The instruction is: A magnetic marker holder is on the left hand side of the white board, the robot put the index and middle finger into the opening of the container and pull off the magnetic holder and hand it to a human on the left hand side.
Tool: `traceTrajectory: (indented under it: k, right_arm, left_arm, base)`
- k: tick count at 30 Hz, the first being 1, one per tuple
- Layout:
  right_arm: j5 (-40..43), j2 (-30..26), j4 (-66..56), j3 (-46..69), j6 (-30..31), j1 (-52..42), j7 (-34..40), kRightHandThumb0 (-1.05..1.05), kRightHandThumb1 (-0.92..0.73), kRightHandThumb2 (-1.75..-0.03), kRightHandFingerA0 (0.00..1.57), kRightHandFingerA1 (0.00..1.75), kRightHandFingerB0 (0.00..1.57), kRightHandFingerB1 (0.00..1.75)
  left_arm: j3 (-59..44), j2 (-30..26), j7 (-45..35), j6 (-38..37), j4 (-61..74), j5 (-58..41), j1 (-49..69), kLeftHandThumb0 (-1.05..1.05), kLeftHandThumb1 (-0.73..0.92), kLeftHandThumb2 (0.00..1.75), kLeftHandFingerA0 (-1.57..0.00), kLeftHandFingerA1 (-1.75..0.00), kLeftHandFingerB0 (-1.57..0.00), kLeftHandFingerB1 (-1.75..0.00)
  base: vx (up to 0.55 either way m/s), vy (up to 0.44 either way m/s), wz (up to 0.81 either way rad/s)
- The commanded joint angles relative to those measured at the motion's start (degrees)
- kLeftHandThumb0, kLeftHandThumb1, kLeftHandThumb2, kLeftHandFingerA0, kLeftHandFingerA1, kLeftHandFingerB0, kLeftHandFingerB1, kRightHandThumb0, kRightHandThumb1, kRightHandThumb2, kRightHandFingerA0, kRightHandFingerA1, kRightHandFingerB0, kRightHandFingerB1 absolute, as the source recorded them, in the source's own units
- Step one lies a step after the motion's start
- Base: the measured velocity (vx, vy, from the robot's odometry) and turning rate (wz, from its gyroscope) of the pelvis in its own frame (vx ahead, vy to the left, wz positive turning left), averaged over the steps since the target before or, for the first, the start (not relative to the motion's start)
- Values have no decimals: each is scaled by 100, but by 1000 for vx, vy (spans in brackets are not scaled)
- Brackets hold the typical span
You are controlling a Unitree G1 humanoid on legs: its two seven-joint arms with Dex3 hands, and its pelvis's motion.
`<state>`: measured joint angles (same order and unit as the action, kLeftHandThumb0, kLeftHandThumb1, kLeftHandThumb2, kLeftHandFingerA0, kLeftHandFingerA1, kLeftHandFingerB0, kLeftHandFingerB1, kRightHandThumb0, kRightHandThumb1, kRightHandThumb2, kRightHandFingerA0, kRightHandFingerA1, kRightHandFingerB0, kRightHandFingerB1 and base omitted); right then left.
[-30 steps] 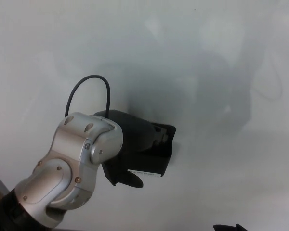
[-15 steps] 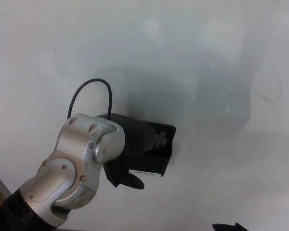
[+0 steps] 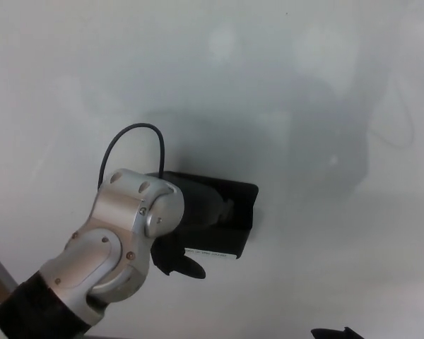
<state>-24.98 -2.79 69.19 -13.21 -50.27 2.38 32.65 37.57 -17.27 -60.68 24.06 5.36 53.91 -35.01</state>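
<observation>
Head view: left hand [image 3: 191, 212] fingers now deeper in marker holder [image 3: 230, 226] opening (hooked inside), holder unmoved on whiteboard [image 3: 283, 85]; pull pending.

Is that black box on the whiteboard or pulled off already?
On, it seems: the black box sits flat against the whiteboard, with the left robot hand reaching into its opening.

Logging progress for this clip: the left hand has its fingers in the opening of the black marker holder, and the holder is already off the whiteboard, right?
Not quite. The left hand does have its fingers in the opening of the black marker holder, but the head view shows the holder against the whiteboard, not off it.
</observation>
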Motion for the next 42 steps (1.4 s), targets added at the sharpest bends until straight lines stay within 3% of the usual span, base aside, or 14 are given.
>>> traceTrajectory:
  k: [1, 14, 16, 20, 23, 27, 30, 31, 32, 33, 36, 37, 40, 42]
  right_arm:
    - [21, -71, 0, 16, 55, 10, 9, -48, -64, -59, 84, 64, 55, 55]
    - [12, -78, -45, 23, 74, 23, -5, -48, -64, -60, 83, 66, 56, 56]
    - [-3, -78, -37, 20, 87, 34, 15, -46, -64, -59, 84, 66, 56, 57]
    - [-25, -60, -50, 2, 106, 56, 20, -46, -63, -59, 85, 67, 56, 56]
    - [-41, -49, -60, -11, 135, 67, 37, -46, -63, -59, 86, 68, 57, 56]
    - [-25, -60, -67, -2, 88, 84, 3, -47, -63, -59, 86, 67, 56, 55]
    - [-63, -88, -86, -28, 87, 92, 8, -48, -63, -59, 87, 66, 55, 55]
    - [-60, -84, -91, -25, 101, 108, 6, -49, -51, -92, 85, 78, 51, 66]
    - [-56, -81, -93, -23, 108, 115, 4, -49, -51, -92, 85, 78, 51, 66]
    - [-37, -86, -107, -13, 106, 117, -33, -47, -63, -59, 89, 68, 54, 54]
    - [-36, -97, -132, -14, 120, 110, -61, -47, -63, -59, 89, 68, 54, 54]
    - [-67, -102, -128, -31, 104, 140, -28, -51, -52, -91, 84, 77, 50, 65]
    - [-67, -95, -108, -33, 102, 186, -31, -47, -63, -59, 89, 69, 54, 55]
    - [-75, -95, -103, -39, 92, 217, -20, -51, -52, -92, 83, 77, 50, 65]
  left_arm:
    - [121, 42, 401, -151, -429, 240, -231, -65, 57, 90, -1, -28, 0, -22]
    - [441, 617, 703, -121, -1243, 203, -517, -55, 71, 69, -9, -31, -5, -17]
    - [525, 734, 843, -232, -1475, 185, -584, -31, 54, 103, -3, -49, 0, -48]
    - [611, 871, 1054, -405, -1759, 119, -642, -54, 57, 79, -52, -55, -6, -29]
    - [662, 941, 1102, -568, -1871, 25, -666, -14, 69, 60, -68, -64, -18, -28]
    - [934, 973, 989, -820, -2238, 121, -876, 5, 77, 62, -57, -54, -57, -44]
    - [1256, 662, 1103, -1186, -2128, 401, -894, 7, 75, 61, -60, -64, -49, -44]
    - [1333, 563, 1153, -1284, -2137, 432, -920, 10, 76, 62, -61, -67, -47, -43]
    - [1373, 526, 1172, -1309, -2151, 432, -940, 10, 76, 62, -61, -67, -47, -43]
    - [1405, 434, 1230, -1357, -2131, 447, -929, 9, 75, 63, -63, -81, -48, -45]
    - [1557, 295, 1045, -1305, -2149, 567, -995, 0, 75, 62, -62, -63, -59, -44]
    - [1541, 159, 1014, -1373, -2132, 518, -1025, 1, 75, 62, -68, -73, -58, -45]
    - [1502, 19, 708, -1369, -2151, 434, -1156, -2, 78, 63, -64, -72, -57, -44]
    - [1509, -58, 271, -1430, -2246, 318, -1323, -6, 79, 63, -58, -74, -54, -45]
  base:
    - [0, 0, 0]
    - [0, 0, 0]
    - [0, 0, 0]
    - [0, 0, 0]
    - [0, 0, 0]
    - [0, 0, 0]
    - [0, 0, 0]
    - [0, 0, 0]
    - [0, 0, 0]
    - [0, 0, 0]
    - [0, 0, 0]
    - [0, 0, 0]
    - [0, 0, 0]
    - [0, 0, 0]
